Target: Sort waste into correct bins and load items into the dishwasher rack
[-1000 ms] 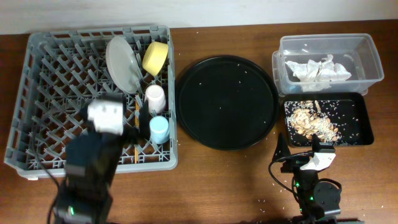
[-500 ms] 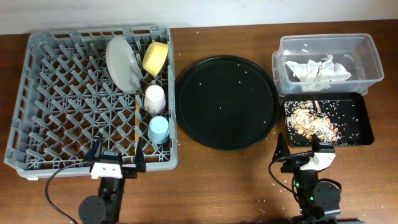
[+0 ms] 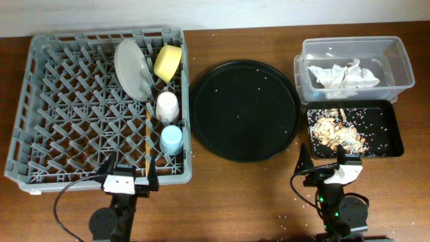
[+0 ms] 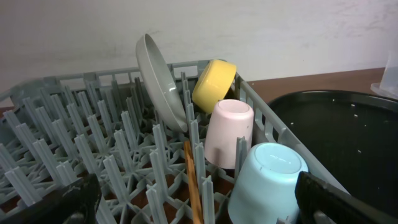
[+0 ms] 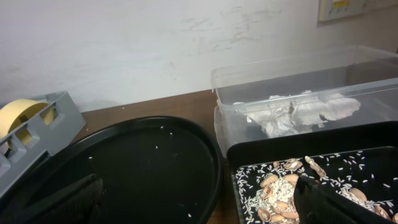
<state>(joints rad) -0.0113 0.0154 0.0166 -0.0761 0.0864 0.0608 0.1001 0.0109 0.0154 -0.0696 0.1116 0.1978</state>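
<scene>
The grey dishwasher rack (image 3: 60, 101) holds the plate (image 3: 131, 67), yellow bowl (image 3: 167, 62), pink cup (image 3: 167, 105) and light-blue cup (image 3: 172, 139), which also show in the left wrist view: plate (image 4: 155, 81), bowl (image 4: 213, 85), pink cup (image 4: 229, 132), blue cup (image 4: 268, 183). White napkins (image 3: 342, 75) lie in the clear tub (image 3: 396, 60). Food scraps and rice (image 3: 336, 133) lie in the black rectangular tray (image 3: 393, 134). My left gripper (image 3: 127, 171) is open and empty at the rack's front edge. My right gripper (image 3: 324, 158) is open and empty just in front of the black tray.
A large round black tray (image 3: 245, 111) with a few rice grains sits between the rack and the bins. A thin orange-brown stick (image 3: 147, 134) lies in the rack beside the cups. Rice grains are scattered on the wooden table (image 3: 255, 195).
My left arm has drawn back from above the rack to the rack's front edge, then settled. The right arm has not moved.
</scene>
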